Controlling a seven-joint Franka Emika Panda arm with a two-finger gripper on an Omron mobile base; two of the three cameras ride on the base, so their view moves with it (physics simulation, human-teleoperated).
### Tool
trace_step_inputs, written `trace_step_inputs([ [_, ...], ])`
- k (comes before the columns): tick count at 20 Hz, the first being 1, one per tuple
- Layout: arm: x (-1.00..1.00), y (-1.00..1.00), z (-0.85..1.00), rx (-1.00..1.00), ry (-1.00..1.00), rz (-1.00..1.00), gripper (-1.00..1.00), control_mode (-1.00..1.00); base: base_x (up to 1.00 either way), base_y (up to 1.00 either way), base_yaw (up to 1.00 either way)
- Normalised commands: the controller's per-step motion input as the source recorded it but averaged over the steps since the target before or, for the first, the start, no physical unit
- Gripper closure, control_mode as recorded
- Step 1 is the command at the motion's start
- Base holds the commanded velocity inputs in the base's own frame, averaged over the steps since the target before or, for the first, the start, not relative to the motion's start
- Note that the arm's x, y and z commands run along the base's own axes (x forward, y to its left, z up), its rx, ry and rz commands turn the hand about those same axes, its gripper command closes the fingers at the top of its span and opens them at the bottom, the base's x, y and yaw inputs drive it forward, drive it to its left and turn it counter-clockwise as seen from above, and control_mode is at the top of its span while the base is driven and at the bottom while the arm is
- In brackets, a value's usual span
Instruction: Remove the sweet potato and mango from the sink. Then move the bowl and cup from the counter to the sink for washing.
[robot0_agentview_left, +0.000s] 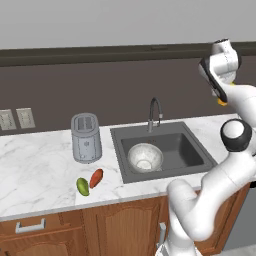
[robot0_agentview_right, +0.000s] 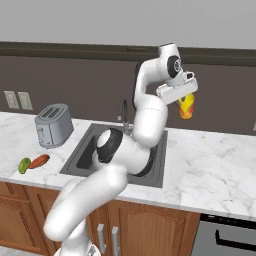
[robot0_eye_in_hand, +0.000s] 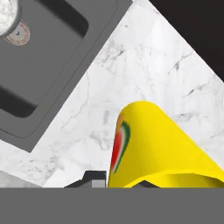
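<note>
My gripper (robot0_agentview_right: 183, 98) is shut on the yellow cup (robot0_agentview_right: 186, 106), which hangs high above the marble counter right of the sink (robot0_agentview_left: 192, 150). In the hand view the cup (robot0_eye_in_hand: 153, 144) with its red mark fills the lower right, over marble beside the sink (robot0_eye_in_hand: 43, 65). A sliver of the cup (robot0_agentview_left: 221, 102) peeks out under the hand in the left base view. The mottled bowl (robot0_agentview_left: 145, 157) rests upright inside the basin at its left end. The sweet potato (robot0_agentview_left: 96, 178) and the green mango (robot0_agentview_left: 83, 186) lie side by side on the counter left of the sink.
A grey toaster (robot0_agentview_left: 86, 138) stands on the counter left of the sink, behind the fruit. The curved faucet (robot0_agentview_left: 155, 113) rises at the basin's back edge. Wall outlets (robot0_agentview_left: 15, 119) sit at far left. Bare marble (robot0_agentview_right: 210, 165) stretches right of the sink.
</note>
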Motion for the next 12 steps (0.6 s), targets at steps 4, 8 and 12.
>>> trace_step_inputs([
  [4,-0.07,0.18,-0.06,0.00,-0.05,-0.14,1.00,-1.00,0.00,0.00,0.00],
  [8,0.00,0.20,-0.03,0.00,0.00,-0.11,1.00,-1.00,0.00,0.00,0.00],
  [12,0.00,0.24,-0.01,0.00,0.00,-0.09,1.00,-1.00,0.00,0.00,0.00],
])
